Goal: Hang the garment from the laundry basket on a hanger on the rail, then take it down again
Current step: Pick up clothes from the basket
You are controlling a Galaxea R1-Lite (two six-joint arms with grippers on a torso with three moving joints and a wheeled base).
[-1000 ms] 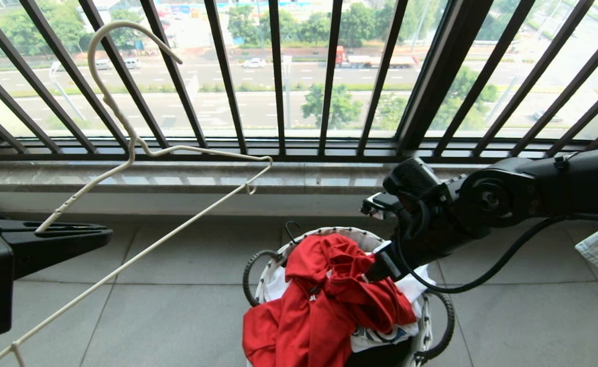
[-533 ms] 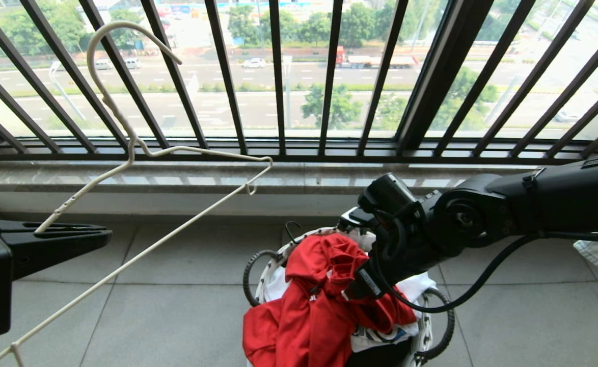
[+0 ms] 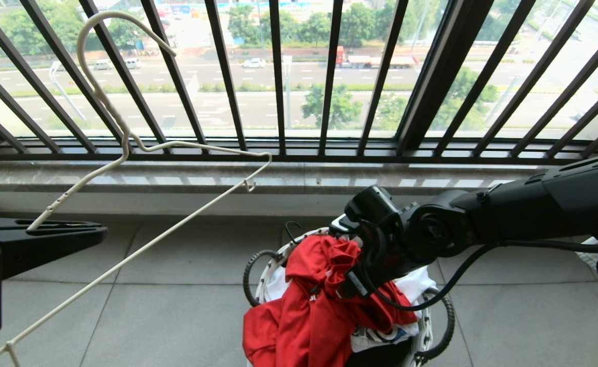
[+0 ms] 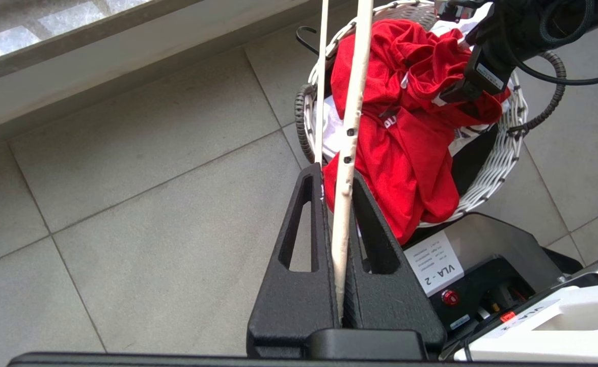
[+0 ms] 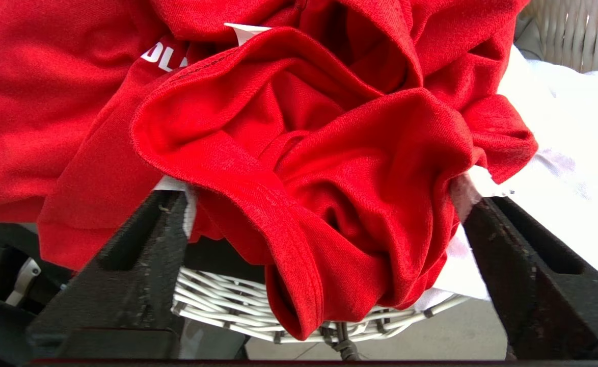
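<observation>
The right end effector (image 5: 324, 224) stands wide open, its fingers (image 5: 141, 255) flanking a bunched fold of the garment (image 5: 329, 168) over the laundry basket (image 5: 227, 300).

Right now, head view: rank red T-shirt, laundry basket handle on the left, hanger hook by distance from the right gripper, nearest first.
1. Red T-shirt: right gripper, jaws wide open, is down on its folds in the laundry basket.
2. Basket's left handle: beside the shirt, toward the robot's left.
3. Hanger hook: far upper left, against the window bars; left gripper holds the hanger.
</observation>
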